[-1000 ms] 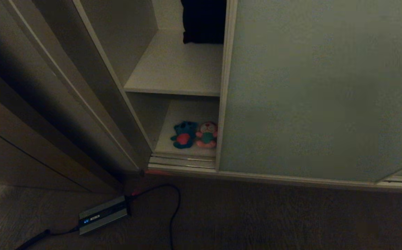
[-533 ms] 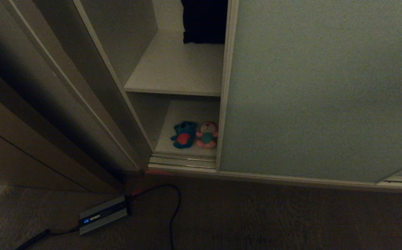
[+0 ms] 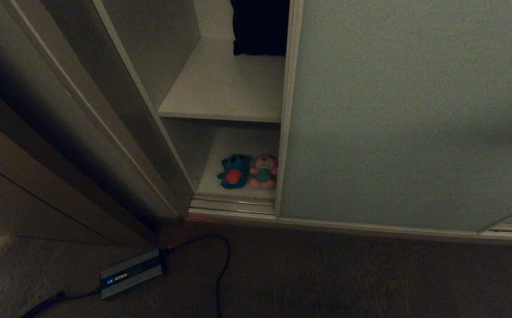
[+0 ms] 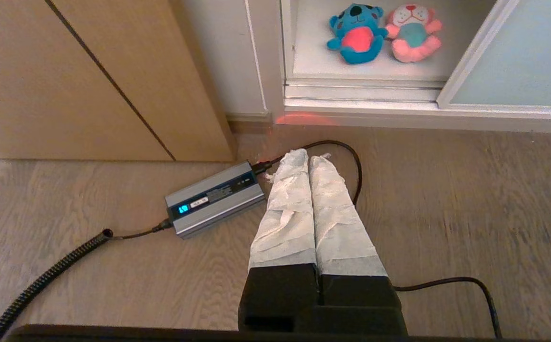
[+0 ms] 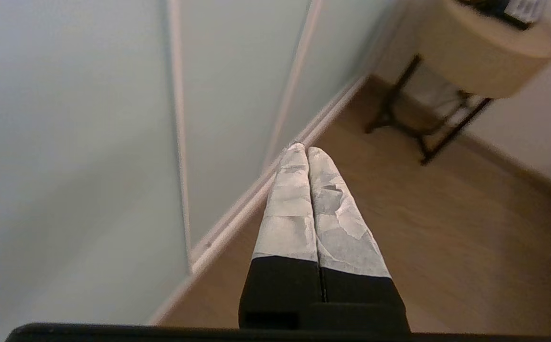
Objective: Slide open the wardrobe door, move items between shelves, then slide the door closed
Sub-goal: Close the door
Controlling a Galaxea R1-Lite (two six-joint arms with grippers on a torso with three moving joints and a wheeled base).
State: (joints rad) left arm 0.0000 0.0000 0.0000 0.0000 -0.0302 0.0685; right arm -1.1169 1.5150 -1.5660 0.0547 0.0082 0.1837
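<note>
The sliding wardrobe door, a pale grey-green panel, stands partly open, and its framed edge leaves a narrow gap on the left. Two plush toys lie side by side on the lower shelf: a teal-blue one with a red belly and a pink one. The upper shelf is bare at the front. My left gripper is shut and empty, well above the floor short of the blue toy and the pink toy. My right gripper is shut and empty beside the door panel, near its bottom track. Neither arm shows in the head view.
A dark folded cloth lies at the back of the upper shelf. A grey charger box and its black cables lie on the wood floor before the wardrobe. A brown side panel stands on the left. A round side table stands further along the wall.
</note>
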